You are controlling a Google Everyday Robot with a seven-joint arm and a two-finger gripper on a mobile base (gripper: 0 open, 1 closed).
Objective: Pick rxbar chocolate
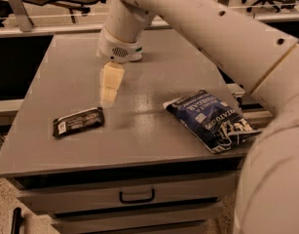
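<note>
The rxbar chocolate, a small flat bar in a black wrapper with white label patches, lies on the grey table near its front left. My gripper hangs from the white arm, pointing down, just above and to the right of the bar and apart from it. Nothing shows in the gripper.
A large blue crinkled chip bag lies at the front right of the table, near the edge. The green-and-white soda can is hidden behind the arm. A drawer with a handle is below the tabletop. My arm's white link crosses the upper right.
</note>
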